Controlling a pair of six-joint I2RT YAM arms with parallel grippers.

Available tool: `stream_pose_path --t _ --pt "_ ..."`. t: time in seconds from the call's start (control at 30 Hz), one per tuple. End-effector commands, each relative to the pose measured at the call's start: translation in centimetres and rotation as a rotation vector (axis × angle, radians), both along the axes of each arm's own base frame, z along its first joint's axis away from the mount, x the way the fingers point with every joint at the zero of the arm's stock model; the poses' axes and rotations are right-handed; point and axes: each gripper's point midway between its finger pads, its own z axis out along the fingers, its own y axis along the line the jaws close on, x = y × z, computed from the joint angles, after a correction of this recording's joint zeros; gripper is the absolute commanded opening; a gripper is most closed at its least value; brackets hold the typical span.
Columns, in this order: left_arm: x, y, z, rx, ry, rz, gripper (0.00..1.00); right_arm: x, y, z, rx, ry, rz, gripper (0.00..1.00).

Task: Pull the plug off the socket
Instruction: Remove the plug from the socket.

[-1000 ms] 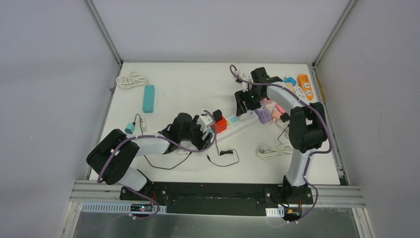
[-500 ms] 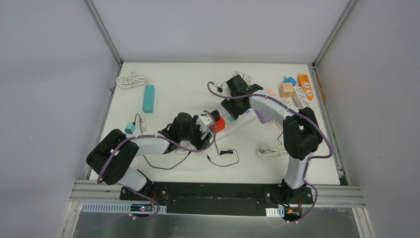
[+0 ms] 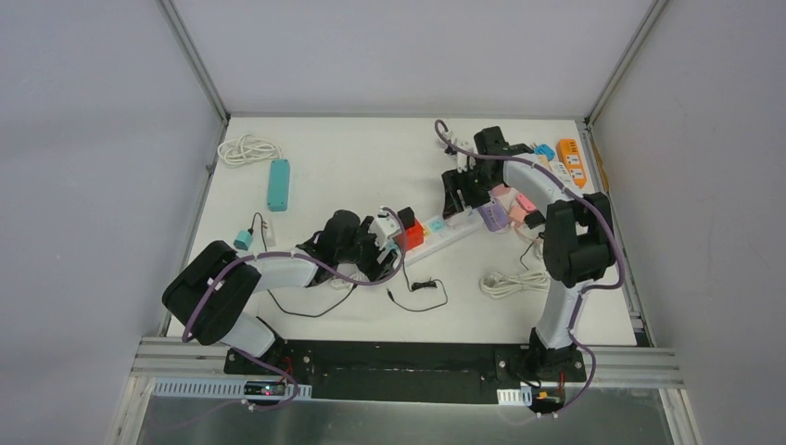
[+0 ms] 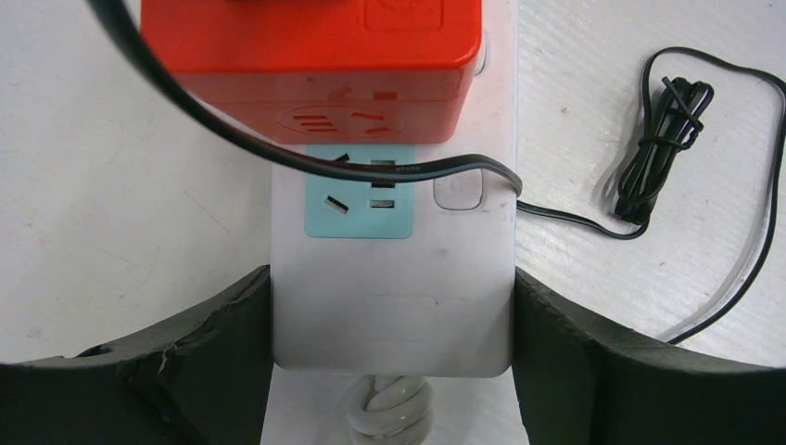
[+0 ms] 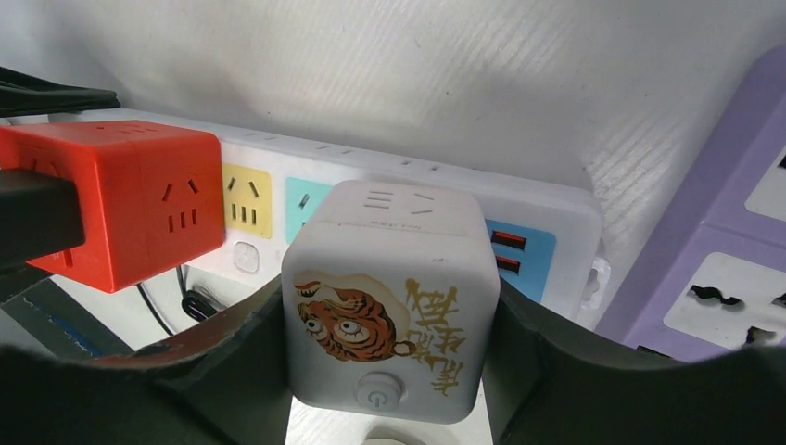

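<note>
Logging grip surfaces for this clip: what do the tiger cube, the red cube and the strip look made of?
Tiger cube: smooth white plastic, probably moulded, with a printed picture. Red cube: matte-looking red plastic, rounded edges. Strip: satin white plastic, it seems, with faint marks.

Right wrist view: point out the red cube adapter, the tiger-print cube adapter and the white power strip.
red cube adapter [image 5: 139, 199], right wrist view, socket face.
tiger-print cube adapter [image 5: 389, 315], right wrist view, printed face.
white power strip [image 5: 561, 209], right wrist view, right end.
</note>
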Motion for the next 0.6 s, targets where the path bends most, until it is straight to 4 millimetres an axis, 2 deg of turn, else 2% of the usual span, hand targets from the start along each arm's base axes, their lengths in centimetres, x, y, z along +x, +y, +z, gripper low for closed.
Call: stream_pose_path --t 0.0,0.07,0.1,0.17,0.27,0.37,0.47,0.57 --pt "0.2 0.5 -1.0 0.043 0.019 0.005 0.0 -3.6 4.9 5.1 0.196 0.06 0.141 0.0" --pt "0.2 0.5 -1.0 0.042 0.019 0.004 0.0 -1.9 3.2 3.6 -0.066 -0.142 0.158 0.0" --pt "0.2 0.4 -1.0 0.044 0.02 0.004 0.0 -0.6 1.8 3.6 -0.224 -0.272 0.15 0.0" --pt "0.2 0.4 -1.1 0.044 0.022 0.002 0.0 0.7 0.8 3.7 -0.441 -0.444 0.181 0.0" --pt "0.2 0.3 -1.1 0.045 0.023 -0.003 0.0 0.6 1.5 3.4 -0.507 -0.502 0.216 0.0" --pt "0.3 0.3 -1.1 0.046 0.023 -0.001 0.0 -0.4 2.9 3.1 -0.414 -0.435 0.216 0.0" --pt "0.3 0.4 -1.2 0.049 0.024 -0.001 0.0 -3.3 5.7 3.9 -0.083 -0.209 0.213 0.0" --pt "0.3 0.4 -1.2 0.05 0.024 -0.002 0.0 -4.5 6.5 6.2 0.224 -0.007 0.157 0.0"
